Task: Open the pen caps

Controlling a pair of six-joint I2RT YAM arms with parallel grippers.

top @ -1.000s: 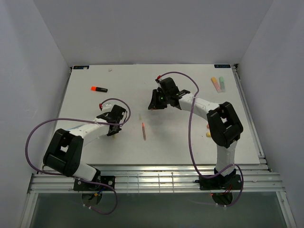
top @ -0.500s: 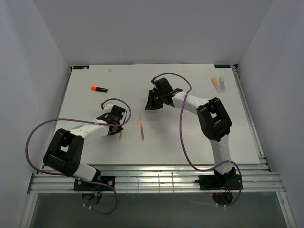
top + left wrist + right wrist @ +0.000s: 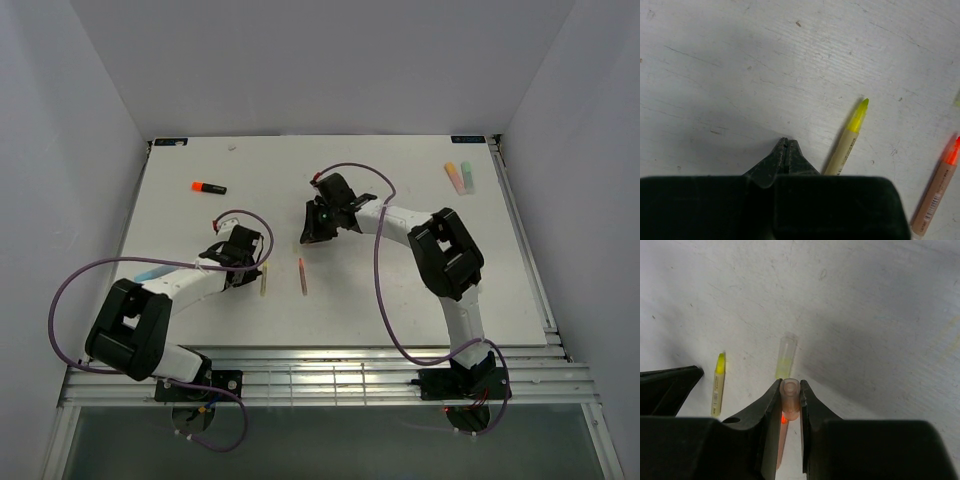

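Pen cap (image 3: 790,394), orange, likely light, stiff, slick: right gripper (image 3: 789,386) pinches its sides; yellow cap (image 3: 786,356) lies at twelve o'clock. Left gripper (image 3: 785,150) is clenched, empty.

The yellow pen (image 3: 849,137) runs behind the left gripper (image 3: 785,143).

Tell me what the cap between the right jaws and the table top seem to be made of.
The cap looks like smooth, translucent plastic, pale orange: its open rim is see-through and colour glows through its wall. The table looks like white-painted wood or board, matte: fine grain lines, scratches and scuffs show, but what lies under the paint is uncertain.
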